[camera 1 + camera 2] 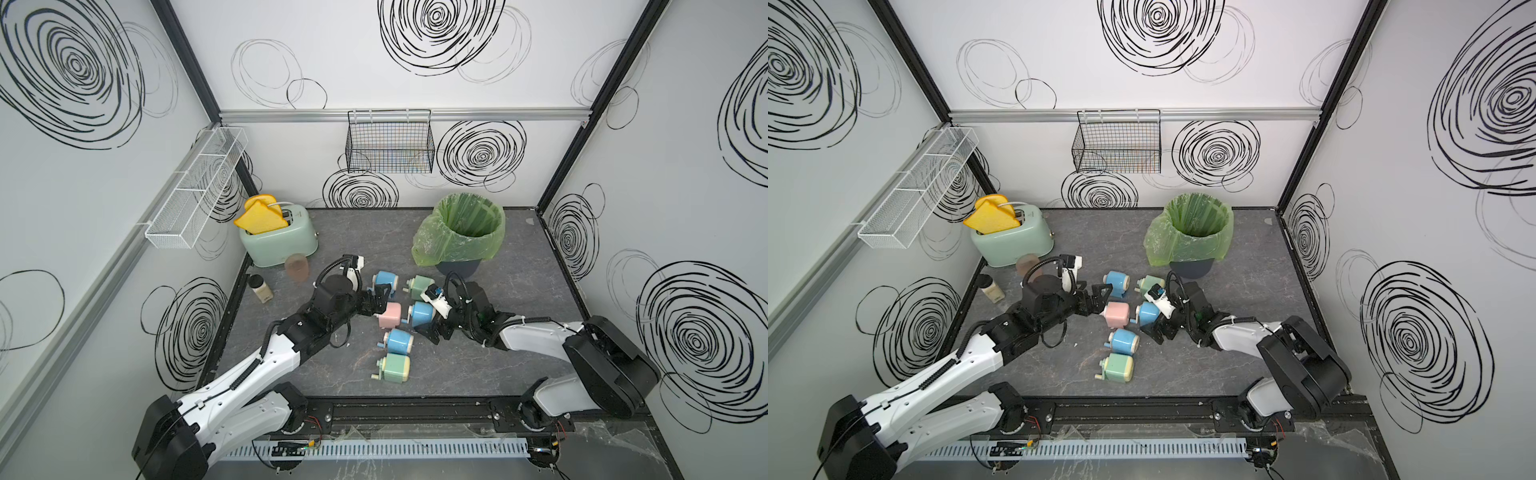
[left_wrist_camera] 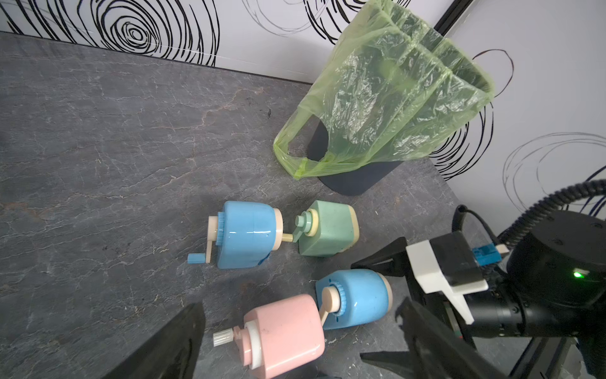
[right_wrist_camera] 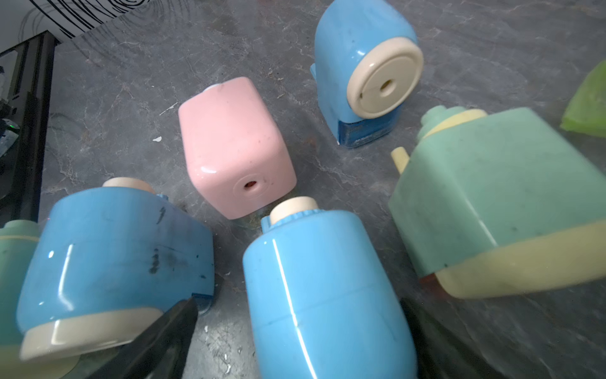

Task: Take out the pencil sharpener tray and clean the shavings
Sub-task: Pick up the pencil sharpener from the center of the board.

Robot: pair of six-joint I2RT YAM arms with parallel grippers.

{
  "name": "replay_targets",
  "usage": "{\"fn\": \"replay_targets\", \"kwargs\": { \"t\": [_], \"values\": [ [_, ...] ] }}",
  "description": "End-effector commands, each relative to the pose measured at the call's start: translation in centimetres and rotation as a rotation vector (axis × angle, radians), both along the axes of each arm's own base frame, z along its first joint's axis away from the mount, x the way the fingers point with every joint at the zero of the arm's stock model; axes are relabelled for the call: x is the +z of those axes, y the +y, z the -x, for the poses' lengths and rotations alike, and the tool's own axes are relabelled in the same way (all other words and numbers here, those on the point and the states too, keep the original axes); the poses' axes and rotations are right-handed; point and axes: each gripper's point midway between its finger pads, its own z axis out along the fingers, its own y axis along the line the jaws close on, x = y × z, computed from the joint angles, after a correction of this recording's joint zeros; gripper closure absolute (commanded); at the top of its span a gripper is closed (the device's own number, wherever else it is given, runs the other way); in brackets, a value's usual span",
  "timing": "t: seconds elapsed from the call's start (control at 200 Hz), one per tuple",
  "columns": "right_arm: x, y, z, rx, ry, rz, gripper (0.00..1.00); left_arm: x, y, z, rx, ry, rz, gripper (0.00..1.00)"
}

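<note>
Pencil sharpeners, small hand-crank plastic boxes: 6 in all, clustered btwn the two arms' tips on the dark grey marbled tabletop (image 1: pixel 498 353). Count: 3 glossy blue w/ cream caps, 2 mint-green w/ cream ends, 1 pale pink. Also 1 dark bin lined w/ a green plastic bag (image 1: pixel 436 245), well beyond the right gripper (image 1: pixel 432 327).

Pink sharpener (image 1: pixel 390 314): long axis runs gripper to gripper, crank stub toward the left gripper (image 1: pixel 381 300), pencil hole toward the right one. Middle blue sharpener (image 1: pixel 423 312): axis along the right gripper's reach, crank end pointing away from it at the pink one. Far blue sharpener (image 1: pixel 385 281): ahead of the left gripper's tips. Its darker blue tray (image 3: pixel 364 133) is seated in the base under the pencil-hole face. Far green sharpener (image 1: pixel 423 286): just beyond the right gripper. Near blue sharpener (image 1: pixel 398 340): just beside the right gripper's outer finger. Near green sharpener (image 1: pixel 397 368): nearest the table's front edge. Both have cranks toward the left arm's side.

Left gripper: jaws spread wide, holding nothing. The pink one's crank end sits below the jaws, untouched. Right gripper: jaws spread wide either side of the middle blue one, not clamped. A gap shows on one side; can't tell about the other.
</note>
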Motion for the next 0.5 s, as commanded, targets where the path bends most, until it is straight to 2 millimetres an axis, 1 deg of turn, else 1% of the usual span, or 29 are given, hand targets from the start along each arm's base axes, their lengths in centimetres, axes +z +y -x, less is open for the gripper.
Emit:
{"fn": "replay_targets", "kwargs": {
  "t": [0.0, 0.135, 0.275, 0.49],
  "values": [
    [-0.1, -0.3, -0.6, -0.023, -0.025, 0.034, 0.01, 0.1, -0.2, -0.4, 0.004, -0.007, 0.034, 0.03],
    [-0.2, 0.0, -1.7, -0.022, -0.047, 0.059, 0.00, 0.1, 0.1, -0.4, 0.011, -0.008, 0.028, 0.03],
    [0.0, 0.2, -2.0, -0.013, -0.081, 0.060, 0.11, -0.1, 0.3, -0.4, 0.019, -0.008, 0.025, 0.03],
    [-0.3, 0.8, -1.0, 0.064, -0.077, 0.049, 0.28, 0.0, -0.1, -0.6, 0.006, -0.002, 0.031, 0.03]
  ]
}}
